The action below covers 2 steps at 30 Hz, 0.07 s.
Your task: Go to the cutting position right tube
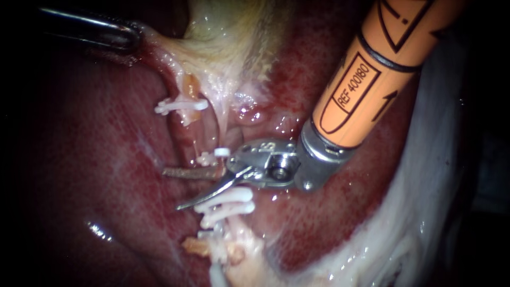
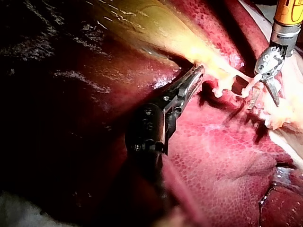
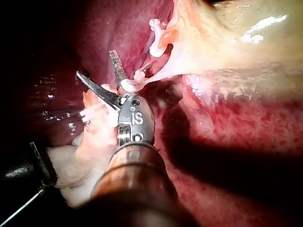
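Just left of the wrist of the right instrument (image 1: 172, 189), the right tube (image 1: 222, 139) runs down from the gallbladder (image 1: 223, 48) to a white clip (image 1: 221, 152) that sits against the base of the blades, with two more clips (image 1: 229, 197) just nearer. The instrument's two blades are spread wide, pointing left over the liver (image 1: 95, 159) and holding nothing; whether the tube lies between them I cannot tell. Far left, the left instrument (image 1: 127, 36) has its jaws pinched on the gallbladder's pale edge.
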### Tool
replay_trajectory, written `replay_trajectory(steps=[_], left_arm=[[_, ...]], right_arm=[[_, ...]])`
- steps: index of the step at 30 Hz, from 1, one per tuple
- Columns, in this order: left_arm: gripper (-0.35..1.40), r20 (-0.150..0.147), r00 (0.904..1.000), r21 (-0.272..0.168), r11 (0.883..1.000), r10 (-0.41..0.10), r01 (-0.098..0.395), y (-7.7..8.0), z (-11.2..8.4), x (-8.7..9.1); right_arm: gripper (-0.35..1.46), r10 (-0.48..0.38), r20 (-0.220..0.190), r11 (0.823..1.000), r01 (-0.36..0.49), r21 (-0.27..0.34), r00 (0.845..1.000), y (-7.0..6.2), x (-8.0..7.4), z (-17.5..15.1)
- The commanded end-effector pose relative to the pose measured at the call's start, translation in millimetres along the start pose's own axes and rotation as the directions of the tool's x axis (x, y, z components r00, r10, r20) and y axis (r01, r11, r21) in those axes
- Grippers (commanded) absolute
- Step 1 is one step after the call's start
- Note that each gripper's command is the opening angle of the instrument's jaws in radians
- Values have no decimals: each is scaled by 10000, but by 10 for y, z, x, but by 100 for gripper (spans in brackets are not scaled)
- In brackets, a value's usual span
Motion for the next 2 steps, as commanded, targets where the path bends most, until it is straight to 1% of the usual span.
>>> replay_trajectory(steps=[1,2], left_arm=[[-35,-1,10000,-4,10000,1,-1,0,0,0],[-35,-2,10000,-4,10000,1,-1,0,0,0]], right_arm=[[124,34,5,10000,-34,-9,10000,0,-1,0],[124,92,16,10000,-92,15,10000,1,-2,0]])
